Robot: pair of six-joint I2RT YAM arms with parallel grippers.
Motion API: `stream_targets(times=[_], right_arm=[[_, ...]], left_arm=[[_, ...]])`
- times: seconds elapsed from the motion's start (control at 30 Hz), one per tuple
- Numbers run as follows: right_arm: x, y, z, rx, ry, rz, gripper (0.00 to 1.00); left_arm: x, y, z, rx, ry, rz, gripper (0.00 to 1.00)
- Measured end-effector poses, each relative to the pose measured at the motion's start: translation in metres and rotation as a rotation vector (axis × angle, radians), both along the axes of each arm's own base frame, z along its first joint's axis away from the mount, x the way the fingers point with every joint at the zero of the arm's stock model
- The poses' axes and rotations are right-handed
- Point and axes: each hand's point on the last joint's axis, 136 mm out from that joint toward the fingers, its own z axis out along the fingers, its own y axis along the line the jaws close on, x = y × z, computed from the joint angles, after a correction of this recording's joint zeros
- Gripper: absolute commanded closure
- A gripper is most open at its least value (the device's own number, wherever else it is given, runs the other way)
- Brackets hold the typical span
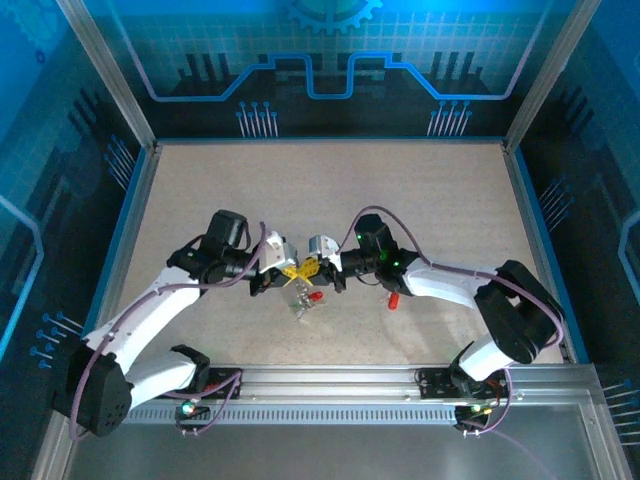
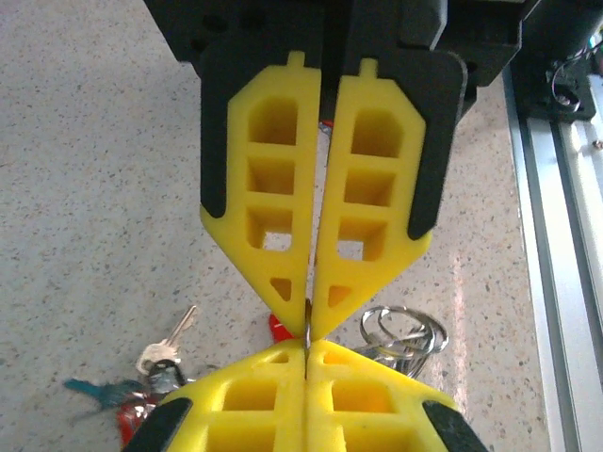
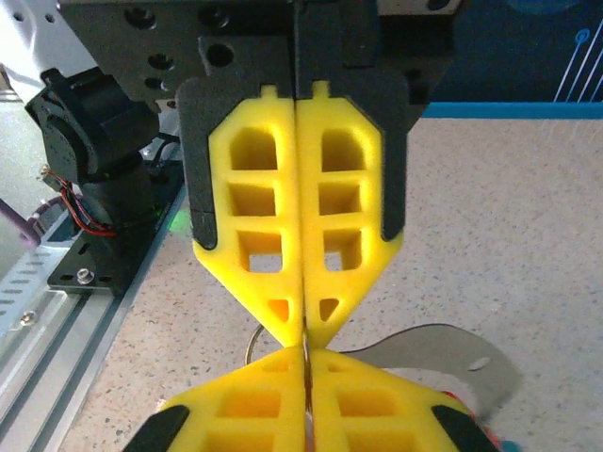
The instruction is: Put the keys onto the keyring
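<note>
Keys with red, teal and silvery heads (image 2: 155,358) sit bunched just beside the spot where the two arms meet over the speckled table (image 1: 420,200); whether any is threaded yet I cannot tell. One plain red key (image 1: 393,298) lies apart beside the right arm, so it at least looks left to do. Left gripper (image 2: 308,318) and right gripper (image 3: 304,341) meet tip to tip, yellow jaws pressed together on a thin metal edge, seemingly the grey keyring (image 2: 307,326).
</note>
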Motion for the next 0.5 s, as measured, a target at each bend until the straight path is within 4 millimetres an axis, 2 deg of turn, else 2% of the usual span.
stream_targets(times=[0.17, 0.3, 0.5], right_arm=[[-0.001, -0.007, -0.009, -0.081, -0.045, 0.005, 0.84], [-0.003, -0.012, -0.021, -0.133, -0.038, 0.008, 0.84], [-0.005, -0.014, -0.024, -0.145, -0.034, 0.013, 0.78]], left_arm=[[-0.003, -0.003, 0.012, 0.091, 0.004, -0.046, 1.0], [-0.007, -0.002, 0.011, 0.145, 0.044, -0.063, 1.0], [-0.01, 0.0, 0.007, 0.195, 0.091, -0.078, 1.0]])
